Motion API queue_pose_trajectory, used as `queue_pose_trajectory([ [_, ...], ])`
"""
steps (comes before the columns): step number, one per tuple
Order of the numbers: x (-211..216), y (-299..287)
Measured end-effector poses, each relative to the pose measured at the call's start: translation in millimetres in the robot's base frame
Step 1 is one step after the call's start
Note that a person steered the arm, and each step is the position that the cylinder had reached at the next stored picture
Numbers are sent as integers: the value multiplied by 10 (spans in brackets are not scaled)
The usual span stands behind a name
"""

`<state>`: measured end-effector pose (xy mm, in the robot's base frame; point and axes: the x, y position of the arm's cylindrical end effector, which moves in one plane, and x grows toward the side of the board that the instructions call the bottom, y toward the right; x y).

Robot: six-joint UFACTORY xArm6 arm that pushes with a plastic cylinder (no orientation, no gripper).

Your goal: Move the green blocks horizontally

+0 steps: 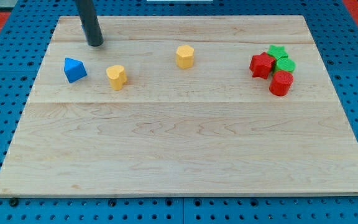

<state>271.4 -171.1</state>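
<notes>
Two green blocks sit at the view's right: a green star (277,51) and a green round block (285,65) just below it. They are packed in a cluster with a red star (261,65) on their left and a red round block (281,83) below. My tip (94,44) rests on the board at the view's upper left, far from the green blocks, just above and to the right of the blue block (74,70).
A yellow heart-like block (117,77) lies right of the blue block. A yellow hexagonal block (184,56) sits near the top centre. The wooden board (179,155) lies on a blue pegboard surface.
</notes>
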Motion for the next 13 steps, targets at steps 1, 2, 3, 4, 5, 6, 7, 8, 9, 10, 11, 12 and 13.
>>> queue_pose_trajectory([
  [1, -74, 780],
  [2, -74, 1976],
  [3, -74, 3011],
  [4, -75, 3133],
  [5, -75, 3145],
  [6, -62, 3334],
  [7, 179, 3707],
  [8, 602, 3693],
  [9, 686, 3213],
  [10, 498, 3703],
  [11, 406, 4200],
  [12, 1041, 4200],
  [13, 1201, 3770],
])
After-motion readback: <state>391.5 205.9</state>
